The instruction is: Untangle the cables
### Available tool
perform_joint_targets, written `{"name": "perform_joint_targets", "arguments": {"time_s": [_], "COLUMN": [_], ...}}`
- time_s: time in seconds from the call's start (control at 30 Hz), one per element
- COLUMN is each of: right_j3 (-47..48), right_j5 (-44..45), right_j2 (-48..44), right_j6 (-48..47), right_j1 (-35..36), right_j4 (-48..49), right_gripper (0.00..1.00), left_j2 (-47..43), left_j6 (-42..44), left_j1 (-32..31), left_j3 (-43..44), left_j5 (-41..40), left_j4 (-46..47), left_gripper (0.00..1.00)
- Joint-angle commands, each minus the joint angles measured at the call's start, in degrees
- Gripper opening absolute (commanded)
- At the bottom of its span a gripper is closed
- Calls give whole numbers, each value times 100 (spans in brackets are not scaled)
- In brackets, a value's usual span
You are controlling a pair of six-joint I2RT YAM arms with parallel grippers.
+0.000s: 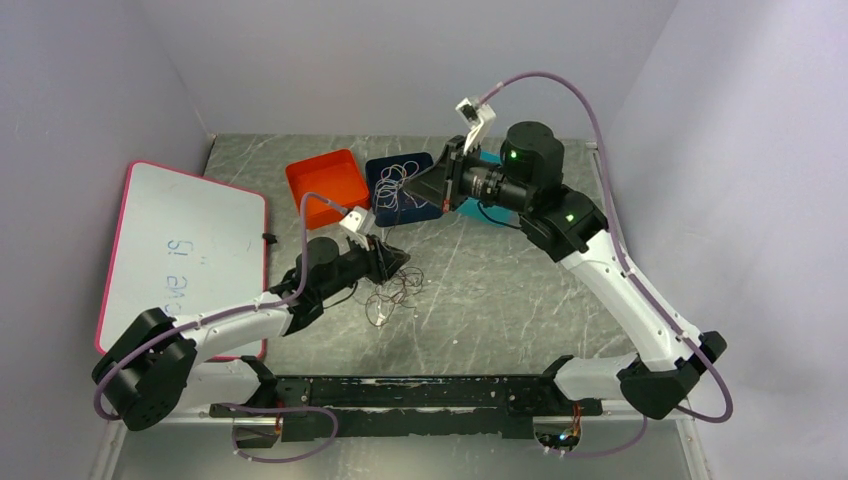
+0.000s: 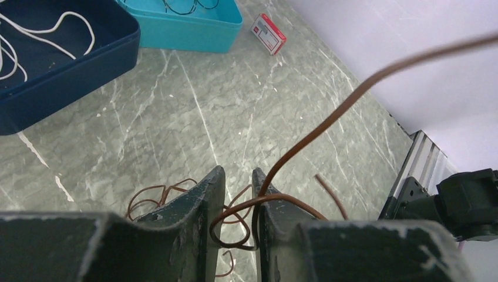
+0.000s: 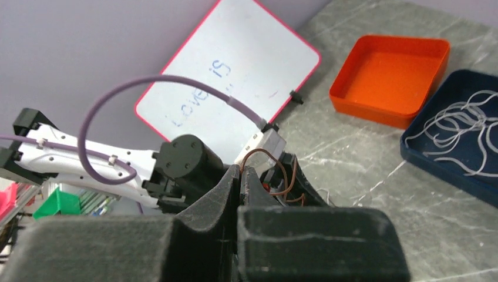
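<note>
cables [image 2: 183, 7] inside teal bin [image 2: 188, 32]: left wrist view only.

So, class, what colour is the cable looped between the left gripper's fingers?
The cable is brownish-red, seen best in the left wrist view.

Left wrist: brown cable [image 2: 329, 120] runs off the top-right edge, far end out of frame. Can't tell whether the left fingers [image 2: 199, 205] actually pinch it. Top view: teal tray [image 1: 468, 210] mostly hidden behind the right arm [image 1: 610, 270]. Red box [image 2: 269, 33] label too small for me to read.
</note>
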Motion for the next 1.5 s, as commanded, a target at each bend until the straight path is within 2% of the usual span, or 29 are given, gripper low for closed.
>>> {"name": "perform_joint_targets", "arguments": {"time_s": [0.0, 0.47, 0.9, 0.97, 1.07, 1.2, 1.47], "right_j3": [401, 1485, 1915, 1928, 1888, 1797, 1856], "right_j5": [362, 1642, 2050, 2038, 1975, 1968, 1741], "right_j2": [-196, -454, -662, -668, -691, -728, -659], "right_j6": [-209, -1135, -1505, -1497, -1487, -1479, -1417], "right_j1": [17, 15, 10, 16, 13, 9, 9], "right_j4": [-76, -366, -223, -251, -300, -293, -326], "right_gripper": [0, 0, 0, 0, 0, 0, 0], "left_j2": [3, 117, 340, 301, 136, -311, -914], "left_j6": [-39, -212, -328, -360, -348, -198, 315], "left_j1": [18, 16, 17, 11, 15, 17, 16], "left_j3": [-100, -363, -575, -580, -510, -345, -294], "left_j5": [123, 138, 87, 109, 38, -110, 134], "left_j4": [128, 180, 413, 425, 311, -92, -215], "left_gripper": [28, 27, 25, 30, 47, 59, 65]}}
